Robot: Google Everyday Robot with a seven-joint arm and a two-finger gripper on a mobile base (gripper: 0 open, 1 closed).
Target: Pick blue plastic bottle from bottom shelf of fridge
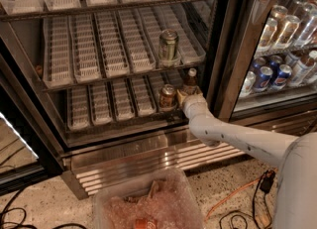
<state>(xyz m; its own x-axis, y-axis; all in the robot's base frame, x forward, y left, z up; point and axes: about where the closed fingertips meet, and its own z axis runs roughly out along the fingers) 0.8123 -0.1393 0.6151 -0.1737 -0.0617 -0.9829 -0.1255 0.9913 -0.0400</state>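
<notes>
The end effector [190,99] (grip cannot be told) meets the dark, white-capped blue plastic bottle [191,81]

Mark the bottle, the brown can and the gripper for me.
bottle [190,84]: camera view, on its upper body.
brown can [167,97]: camera view, middle of its side.
gripper [188,97]: camera view, tip end, at the bottle's base.

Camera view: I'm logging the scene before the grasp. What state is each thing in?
Black-framed fridge: door open.
Slim dark bottle with white screw cap: upright, capped, standing on the bottom shelf.
Copper-brown can: upright, beside the bottle.
Green-silver can: upright, one shelf up.
Gripper: at the bottle's base.
Clear plastic bin: on the floor, holding items.
</notes>
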